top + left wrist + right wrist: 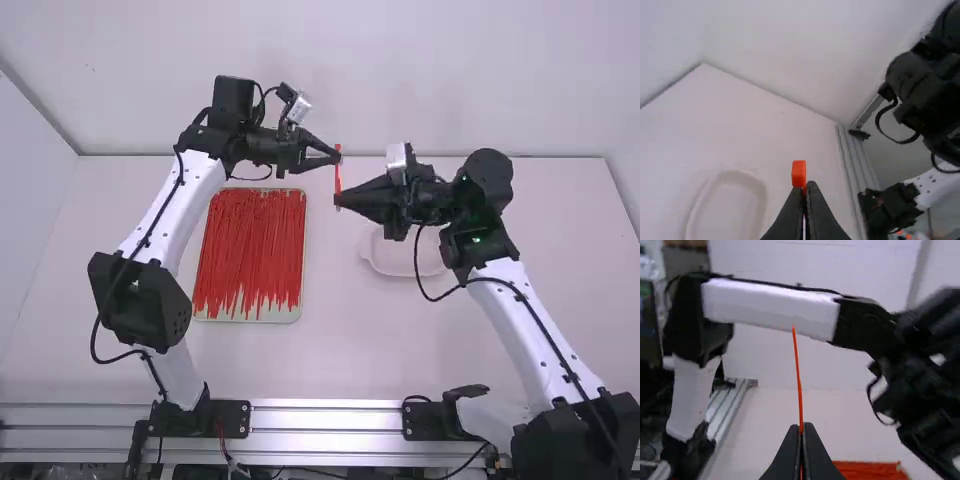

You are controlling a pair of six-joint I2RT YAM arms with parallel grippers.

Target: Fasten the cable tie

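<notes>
Held aloft, the tie [337,178] is pinched by the left gripper [332,156] at its head [799,173] and the right gripper [342,204] on the strap [797,375] — unlooped, threading yet to come.

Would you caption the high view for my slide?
Left pincer and right pincer grip one red cable tie above the white table.

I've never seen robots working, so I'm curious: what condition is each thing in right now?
Cable tie: slightly bent, unlooped, not yet fastened, held in the air.
Left gripper: shut on its head end.
Right gripper: shut on its thin tail.
Spare ties: loose, piled flat on the tray.
</notes>
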